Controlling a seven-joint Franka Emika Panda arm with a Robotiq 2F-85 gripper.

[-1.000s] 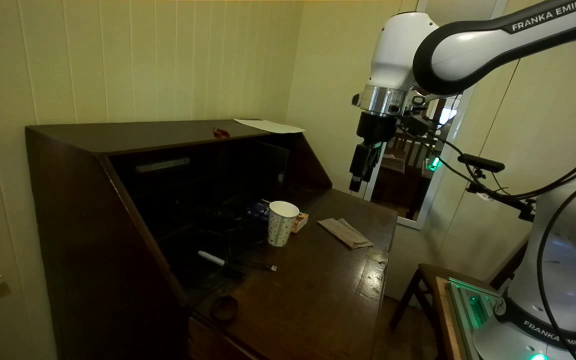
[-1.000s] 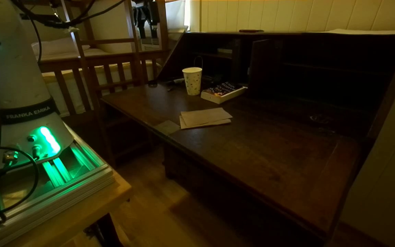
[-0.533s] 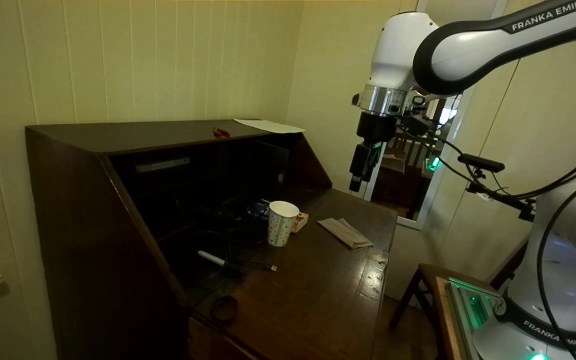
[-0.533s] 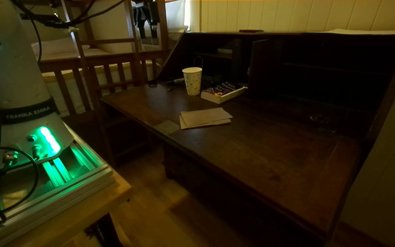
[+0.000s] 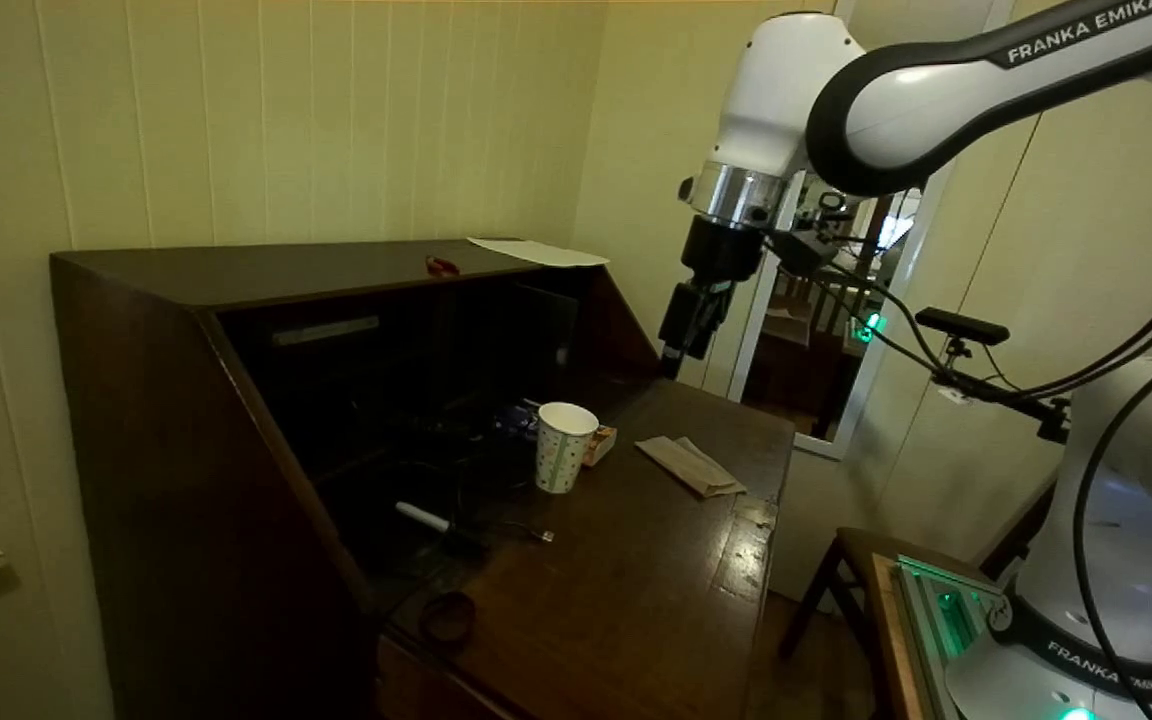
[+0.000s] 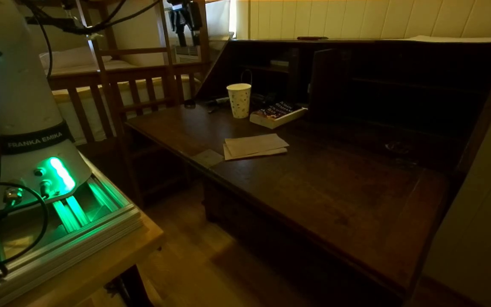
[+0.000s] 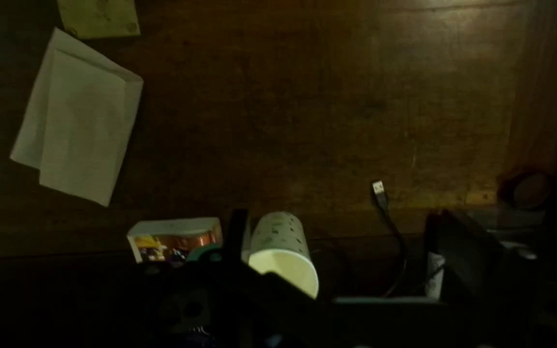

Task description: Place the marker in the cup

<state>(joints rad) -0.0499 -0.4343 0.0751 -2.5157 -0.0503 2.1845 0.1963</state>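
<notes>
The white patterned cup (image 5: pixel 564 450) stands upright on the desk in both exterior views (image 6: pixel 240 101). The white marker (image 5: pixel 423 516) lies at the desk's inner edge, among dark cables. In the wrist view the marker (image 7: pixel 434 275) is partly hidden behind a finger, and the cup (image 7: pixel 282 237) shows beside the opposite finger. My gripper (image 5: pixel 684 358) hangs high in the air, well above the desk and apart from the cup. In the wrist view its fingers (image 7: pixel 339 220) are wide apart with nothing held. It also shows in an exterior view (image 6: pixel 189 40).
A book (image 6: pixel 277 114) lies beside the cup. Folded brown paper (image 5: pixel 692 466) lies nearer the desk's front edge. A USB cable end (image 7: pixel 378 188) lies near the marker. A small dark round object (image 5: pixel 447 618) sits at the desk's side. The hutch walls (image 5: pixel 286 480) rise around the inner desk.
Between half a second ago and now, my gripper has moved a little toward the desk and tilted slightly. The cup and marker have not moved.
</notes>
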